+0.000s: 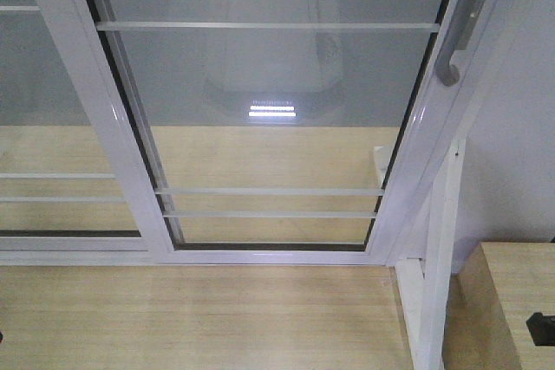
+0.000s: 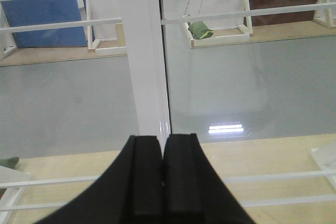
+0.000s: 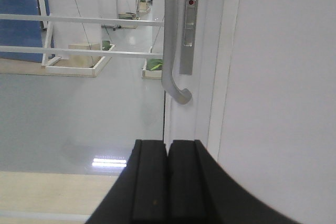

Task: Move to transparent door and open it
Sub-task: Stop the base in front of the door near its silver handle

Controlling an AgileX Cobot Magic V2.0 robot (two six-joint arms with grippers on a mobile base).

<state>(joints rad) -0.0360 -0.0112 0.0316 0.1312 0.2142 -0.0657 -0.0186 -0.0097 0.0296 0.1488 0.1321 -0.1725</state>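
Note:
The transparent door [image 1: 269,93] fills the front view: clear glass in a white frame with thin white horizontal bars. Its long grey bar handle [image 1: 460,32] with a curved end hangs on the right frame stile. In the right wrist view the handle [image 3: 170,40] stands just above and ahead of my right gripper [image 3: 168,148], which is shut and empty, apart from it. My left gripper [image 2: 163,142] is shut and empty too, pointing at the white middle stile [image 2: 144,51] between the two glass panels.
A second barred glass panel [image 1: 43,145] without a handle stands to the left. A white wall [image 1: 520,153] and white slanted frame posts [image 1: 434,283] stand at the right. A wooden block [image 1: 512,301] sits at the lower right. Light wood floor [image 1: 199,318] lies before the door track.

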